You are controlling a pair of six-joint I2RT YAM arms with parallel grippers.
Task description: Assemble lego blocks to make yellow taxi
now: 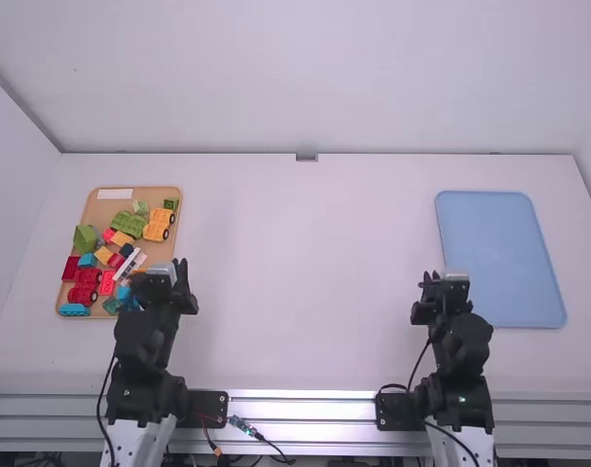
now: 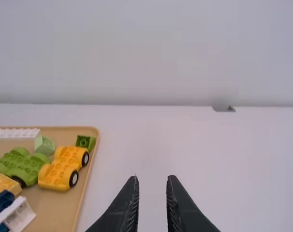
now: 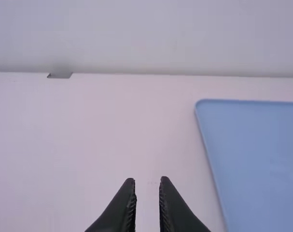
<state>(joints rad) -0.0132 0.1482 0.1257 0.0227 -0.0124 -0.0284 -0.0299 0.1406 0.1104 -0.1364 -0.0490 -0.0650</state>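
- At the near side, the left gripper (image 2: 152, 178) and right gripper (image 3: 147, 180) stand open, unladen.
- Left of the left gripper, the tan tray (image 2: 54, 208) holds loose parts; assembly appears unstarted, all joining remaining.
- Within it, the high view shows a red vehicle base (image 1: 84, 283); farther off, the left wrist view details the yellow base's (image 2: 64, 168) wheels.
- Beyond the right gripper, rightward: the blue tray (image 3: 252, 145).

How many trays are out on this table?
2. A tan tray with Lego blocks in it is on the table's left side, and a light blue tray is on its right side. Another fully hidden one looks unlikely.
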